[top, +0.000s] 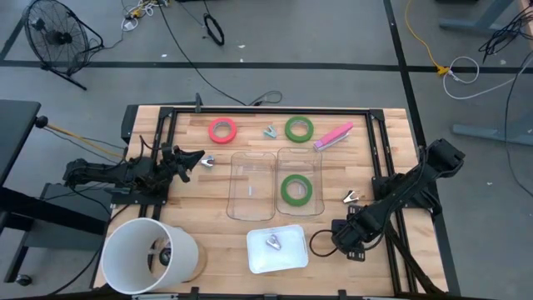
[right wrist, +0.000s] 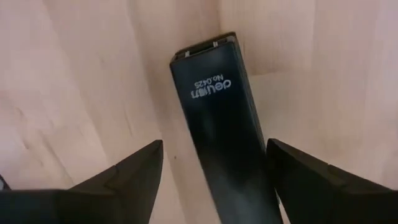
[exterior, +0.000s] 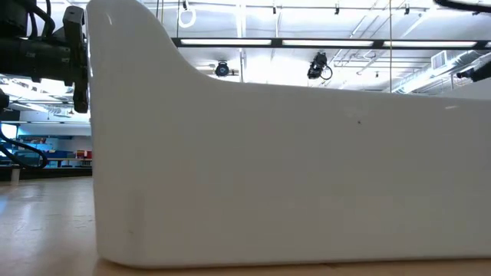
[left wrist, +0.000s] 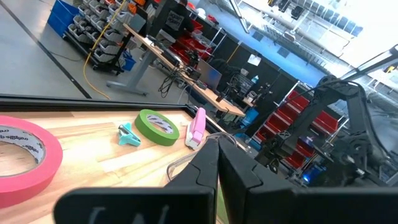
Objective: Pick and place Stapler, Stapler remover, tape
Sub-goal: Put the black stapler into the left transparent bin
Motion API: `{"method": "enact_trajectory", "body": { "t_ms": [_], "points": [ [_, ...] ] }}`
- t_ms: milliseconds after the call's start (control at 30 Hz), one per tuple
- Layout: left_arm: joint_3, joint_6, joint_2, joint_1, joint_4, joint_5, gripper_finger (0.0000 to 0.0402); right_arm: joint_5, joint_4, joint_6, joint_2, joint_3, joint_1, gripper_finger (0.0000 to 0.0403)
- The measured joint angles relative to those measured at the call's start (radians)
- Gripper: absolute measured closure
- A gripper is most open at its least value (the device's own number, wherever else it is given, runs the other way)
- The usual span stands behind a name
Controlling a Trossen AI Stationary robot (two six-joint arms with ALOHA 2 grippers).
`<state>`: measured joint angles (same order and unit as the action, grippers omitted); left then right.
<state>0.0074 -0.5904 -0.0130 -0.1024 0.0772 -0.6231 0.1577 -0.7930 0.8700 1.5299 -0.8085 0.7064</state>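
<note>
Right gripper point(right wrist: 214, 180) low over near-right surface point(right wrist: 74, 81), jaws wide open, straddling black stapler point(right wrist: 221, 124); stapler long axis runs straight between fingers, flat on wood. Left gripper point(top: 190, 161) far off, jaws closed, empty.

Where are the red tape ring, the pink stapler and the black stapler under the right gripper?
red tape ring point(top: 222, 129): high view, on its band.
pink stapler point(top: 333, 137): high view, middle of its body.
black stapler point(right wrist: 221, 134): right wrist view, top face below the printed lettering.

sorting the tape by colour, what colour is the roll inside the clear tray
Green. The tape roll in the clear tray shows best in the high view.
</note>
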Motion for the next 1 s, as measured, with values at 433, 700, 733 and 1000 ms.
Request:
{"method": "enact_trajectory", "body": {
  "t_ms": [433, 700, 733, 1000],
  "points": [
    [-0.001, -0.007, 0.0, 0.0, 0.028, -0.001, 0.0388, 0.143, 0.088, 0.091, 0.0, 0.06, -0.051, 0.03],
    [-0.001, -0.056, 0.0, 0.0, 0.054, 0.073, 0.0388, 0.106, -0.002, 0.058, -0.063, -0.074, -0.099, 0.03],
    [-0.001, -0.055, 0.0, 0.0, 0.064, 0.087, 0.0388, 0.089, -0.038, 0.056, -0.086, -0.102, -0.105, 0.03],
    [0.009, -0.053, -0.002, 0.0, 0.155, 0.237, 0.0387, -0.153, -0.262, 0.112, -0.264, -0.377, -0.149, 0.03]
  ]
}}
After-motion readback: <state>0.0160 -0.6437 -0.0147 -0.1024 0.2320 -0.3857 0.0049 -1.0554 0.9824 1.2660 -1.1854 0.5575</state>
